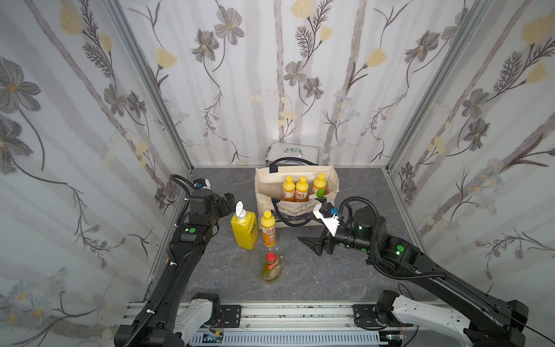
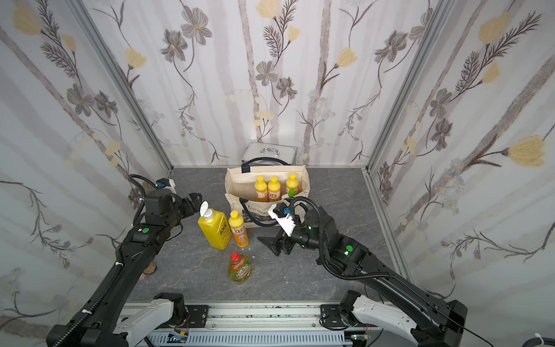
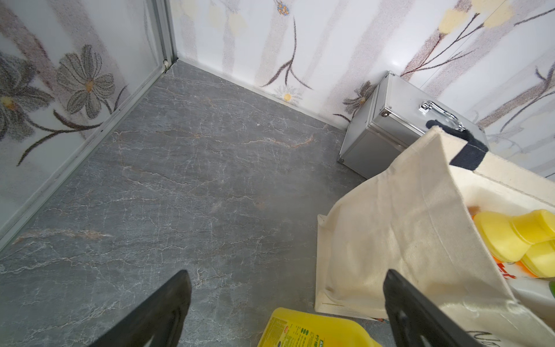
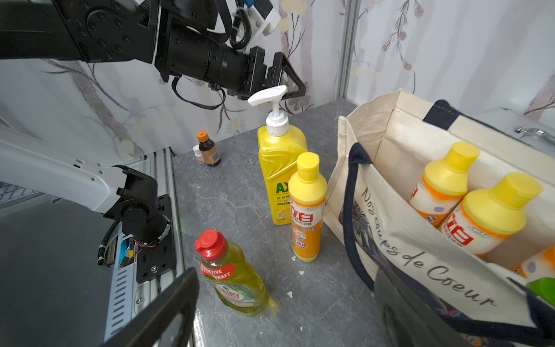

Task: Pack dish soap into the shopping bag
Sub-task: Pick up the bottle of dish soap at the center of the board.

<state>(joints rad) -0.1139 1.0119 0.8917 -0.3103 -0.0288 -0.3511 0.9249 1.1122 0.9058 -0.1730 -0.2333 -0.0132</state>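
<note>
The cream shopping bag (image 1: 267,186) (image 2: 237,186) stands open at the back middle of the table. Inside it stand three orange dish soap bottles (image 1: 301,189) with yellow caps and a green-capped one (image 1: 320,193). In front of the bag, on the table, stand a big yellow pump bottle (image 1: 244,229), a slim orange bottle (image 1: 268,229) and a clear yellow-green, red-capped bottle (image 1: 271,269) (image 4: 231,276). My right gripper (image 1: 312,245) (image 4: 285,285) is open and empty, high by the bag's front right. My left gripper (image 1: 228,199) (image 3: 288,276) is open and empty beside the pump head.
A silver metal case (image 1: 292,151) stands behind the bag against the back wall. A small brown bottle (image 4: 208,150) and a tiny white one (image 4: 198,156) stand near the left wall. White crumbs (image 4: 301,272) lie on the grey table. Patterned walls close in three sides.
</note>
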